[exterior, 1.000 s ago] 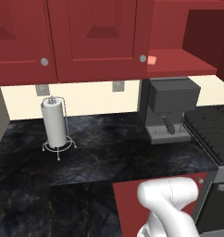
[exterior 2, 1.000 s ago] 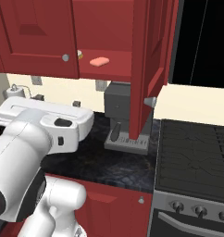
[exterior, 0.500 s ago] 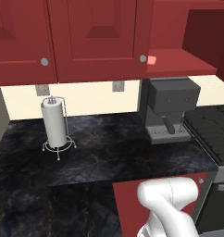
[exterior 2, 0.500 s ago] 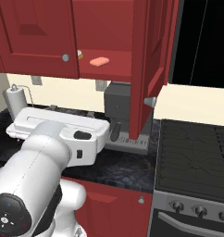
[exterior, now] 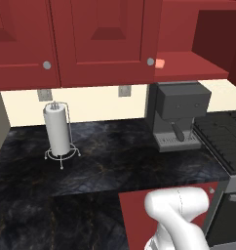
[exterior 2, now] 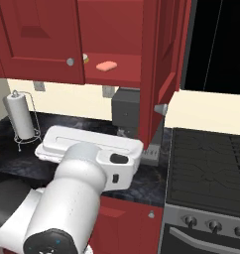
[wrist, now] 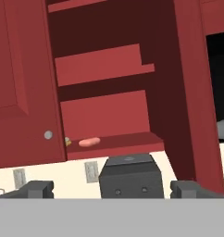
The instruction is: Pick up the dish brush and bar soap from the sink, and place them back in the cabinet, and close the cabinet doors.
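The bar soap [wrist: 89, 142] lies on the bottom red shelf of the open cabinet [wrist: 104, 69], also seen as an orange bar [exterior 2: 106, 65] and at the shelf's edge [exterior: 160, 63]. Just left of it a small yellow tip of the dish brush [wrist: 67, 141] [exterior 2: 85, 57] peeks out from behind the shut left cabinet door [wrist: 21, 83]. The right cabinet door [exterior 2: 159, 64] stands swung out. My gripper [wrist: 113, 190] is open and empty, slightly above and in front of the shelf, pointing roughly level toward it. The sink is out of view.
A dark coffee machine [exterior: 181, 114] stands on the black marble counter [exterior: 100, 161] directly under the open cabinet. A paper towel holder [exterior: 58, 129] is at the left. A black stove [exterior 2: 211, 163] lies to the right. My white arm [exterior 2: 87, 149] crosses in front of the counter.
The arm's long white link has swung to the right and forward across the right base view. Soap, brush and doors have not moved.
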Robot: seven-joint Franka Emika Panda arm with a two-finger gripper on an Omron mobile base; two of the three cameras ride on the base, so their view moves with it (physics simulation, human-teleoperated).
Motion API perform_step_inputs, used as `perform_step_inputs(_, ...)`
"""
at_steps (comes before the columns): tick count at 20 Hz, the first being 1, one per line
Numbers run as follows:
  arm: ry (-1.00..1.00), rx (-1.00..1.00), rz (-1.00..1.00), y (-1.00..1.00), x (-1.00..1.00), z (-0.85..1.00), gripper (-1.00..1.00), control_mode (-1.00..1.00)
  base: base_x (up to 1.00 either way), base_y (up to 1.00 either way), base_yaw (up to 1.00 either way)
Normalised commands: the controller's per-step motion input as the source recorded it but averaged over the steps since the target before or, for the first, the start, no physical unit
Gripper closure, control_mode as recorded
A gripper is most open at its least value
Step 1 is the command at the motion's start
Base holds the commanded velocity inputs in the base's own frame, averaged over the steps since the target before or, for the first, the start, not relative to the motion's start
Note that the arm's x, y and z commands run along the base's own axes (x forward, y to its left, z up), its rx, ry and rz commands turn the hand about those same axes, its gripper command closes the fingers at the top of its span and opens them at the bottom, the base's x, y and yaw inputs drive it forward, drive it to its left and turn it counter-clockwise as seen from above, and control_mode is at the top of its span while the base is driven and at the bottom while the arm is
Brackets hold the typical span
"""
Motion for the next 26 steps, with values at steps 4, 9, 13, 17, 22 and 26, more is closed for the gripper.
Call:
perform_step_inputs(4, 0.0, 0.0, 0.0, -0.33, 0.0, -0.1, -1.0, -1.0, 0.0, 0.0, 0.0)
perform_step_inputs(9, 0.0, 0.0, 0.0, -0.39, 0.01, -0.07, -1.0, -1.0, 0.0, 0.0, 0.0)
perform_step_inputs(13, 0.0, 0.0, 0.0, -0.41, 0.0, -0.05, -1.0, -1.0, 0.0, 0.0, 0.0)
perform_step_inputs(17, 0.0, 0.0, 0.0, -0.36, 0.01, -0.06, -1.0, -1.0, 0.0, 0.0, 0.0)
perform_step_inputs(22, 0.0, 0.0, 0.0, -0.28, 0.1, -0.13, -1.0, -1.0, 0.0, 0.0, 0.0)
perform_step_inputs(26, 0.0, 0.0, 0.0, -0.23, 0.14, -0.13, -1.0, -1.0, 0.0, 0.0, 0.0)
